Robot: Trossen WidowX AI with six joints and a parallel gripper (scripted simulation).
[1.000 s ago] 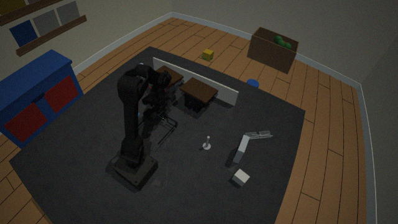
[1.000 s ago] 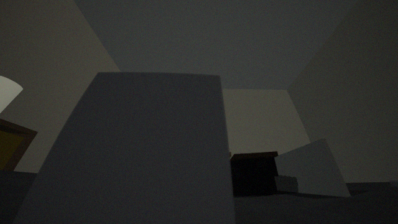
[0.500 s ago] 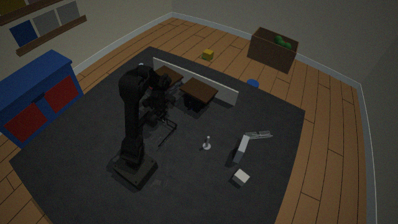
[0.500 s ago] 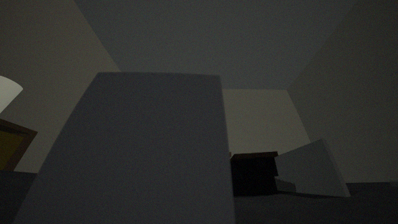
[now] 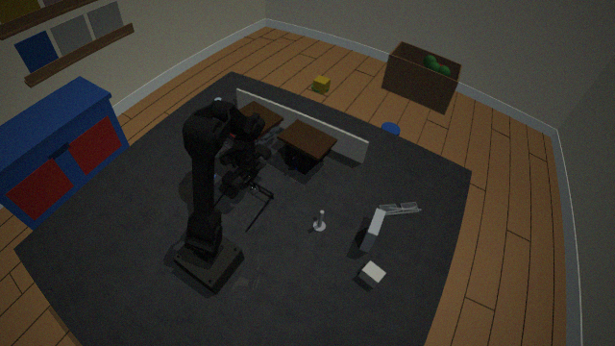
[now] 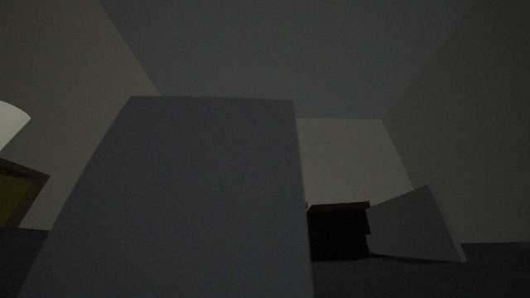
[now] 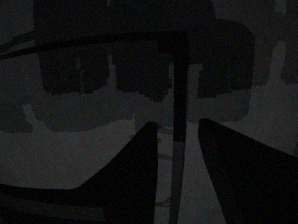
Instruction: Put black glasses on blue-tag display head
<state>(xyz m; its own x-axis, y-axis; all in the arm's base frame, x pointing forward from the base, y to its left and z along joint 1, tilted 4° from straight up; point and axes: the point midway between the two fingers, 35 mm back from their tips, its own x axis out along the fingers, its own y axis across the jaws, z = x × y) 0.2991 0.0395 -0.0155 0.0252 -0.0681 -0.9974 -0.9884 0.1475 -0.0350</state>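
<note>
Dark mottled matting (image 5: 307, 288) underlies thin-rimmed black glasses (image 5: 259, 212) (image 7: 180, 90), gripper (image 5: 251, 185) (image 7: 177, 128) fingers apart

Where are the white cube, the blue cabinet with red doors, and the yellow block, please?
White cube (image 5: 374, 272): top view, on its upper face.
Blue cabinet with red doors (image 5: 53, 108): top view, on its blue top surface.
Yellow block (image 5: 321, 83): top view, on its body.

The big grey panel (image 6: 186, 199) is cut off by the exterior picture's bottom edge, and the blue-and-red cabinet (image 5: 62, 149) by the top picture's left!
</note>
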